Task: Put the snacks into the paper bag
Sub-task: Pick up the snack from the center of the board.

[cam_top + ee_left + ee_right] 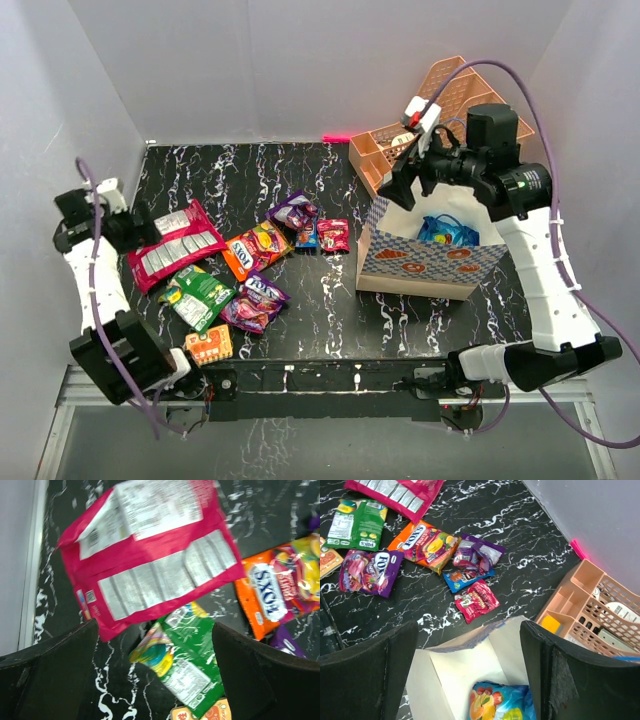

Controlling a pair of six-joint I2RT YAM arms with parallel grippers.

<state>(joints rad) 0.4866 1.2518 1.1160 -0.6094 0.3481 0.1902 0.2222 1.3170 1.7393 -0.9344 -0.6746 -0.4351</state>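
- Small orange packet (208,344) flat on black marbled table (330,320), closest to front edge.
- Just behind it, green packet (198,294) and purple packet (256,300) side by side, touching or nearly so.
- Left gripper (155,627) spread wide, nothing between fingers, hovering over near edge of big pink packet (175,247), green one showing below.
- Big pink packet face down, angled, on left of table.
- Right of that, orange fruit-candy packet (255,247); past it a cluster of three small ones: purple (293,210), blue (306,235), red (333,235). Blue tucked partly under purple, red just beside.
- Paper bag (430,262) upright on right side, mouth open, well apart from left-side pile.
- One blue packet (447,232) already inside bag, at bottom.
- Right gripper (469,625) moving above bag mouth, fingers apart, empty.
- Peach mesh organizer (450,100) behind bag at back right corner, odd bits inside, too small to tell.
- Thin pink object (335,137) at foot of back wall.
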